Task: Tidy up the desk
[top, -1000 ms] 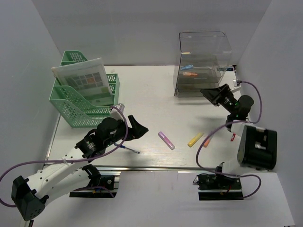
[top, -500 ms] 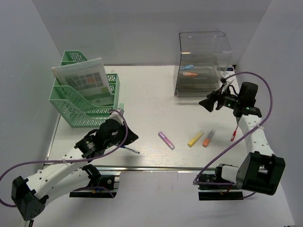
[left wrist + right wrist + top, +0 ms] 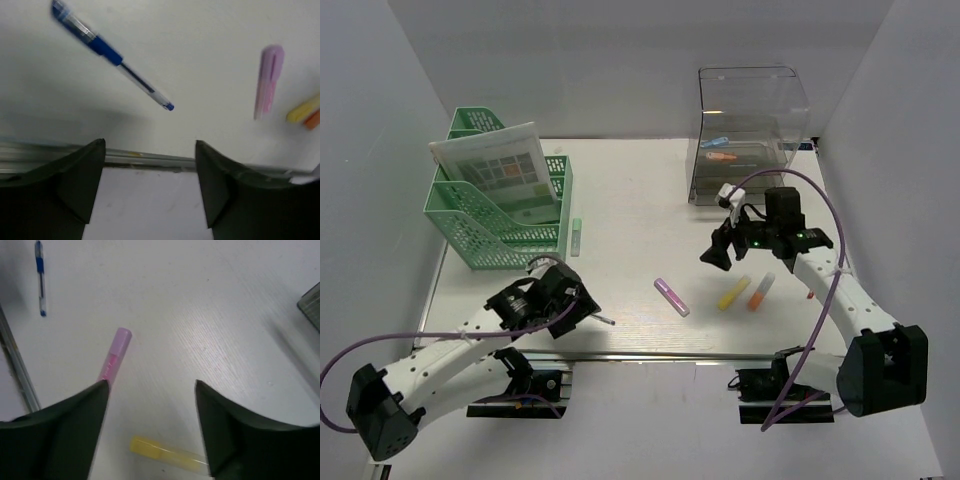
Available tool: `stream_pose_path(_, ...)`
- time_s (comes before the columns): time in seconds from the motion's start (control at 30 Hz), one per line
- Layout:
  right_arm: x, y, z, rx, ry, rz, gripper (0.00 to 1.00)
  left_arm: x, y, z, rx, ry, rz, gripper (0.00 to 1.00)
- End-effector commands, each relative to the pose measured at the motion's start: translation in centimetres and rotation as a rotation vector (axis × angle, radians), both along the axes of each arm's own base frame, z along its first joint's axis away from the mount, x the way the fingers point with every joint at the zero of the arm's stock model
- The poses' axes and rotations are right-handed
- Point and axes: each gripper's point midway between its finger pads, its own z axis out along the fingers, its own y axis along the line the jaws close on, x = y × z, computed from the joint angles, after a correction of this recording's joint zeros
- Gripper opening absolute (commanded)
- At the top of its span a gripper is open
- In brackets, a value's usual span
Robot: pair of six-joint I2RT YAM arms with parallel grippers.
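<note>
White desk (image 3: 640, 200) below L fingers (image 3: 75, 185) & R fingers (image 3: 60, 440), both pairs spread, empty

Stray stationery around the jaws.
Blue pen (image 3: 112, 55) lies ahead of the left jaws; purple highlighter (image 3: 115, 355) ahead of the right jaws, yellow highlighter (image 3: 167, 455) between them; green mesh file trays (image 3: 480, 225) and clear acrylic box (image 3: 750, 110) beyond.

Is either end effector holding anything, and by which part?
Nothing is held. Both stand open and empty: the left end effector near the blue pen, the right end effector above the purple highlighter; both items lie on the desk.
</note>
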Motion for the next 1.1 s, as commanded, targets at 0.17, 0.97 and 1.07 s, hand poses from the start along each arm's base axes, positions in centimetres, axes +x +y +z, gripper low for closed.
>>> stream_pose_path(0.17,1.7,0.1,0.8,0.01,-0.148,-0.114,0.89,0.5,0.9,-2.8,0.151,0.232,0.308,0.9)
stream_pose_path(0.97,1.8,-2.4,5.4,0.038,-0.356,-0.268,0.89,2.3,-1.8,-8.4,0.306,0.424,0.381,0.38)
stream_pose_path(1.07,2.0,-2.7,5.6,0.038,-0.356,-0.292,0.89,2.2,-1.7,-8.8,0.305,0.425,0.381,0.26)
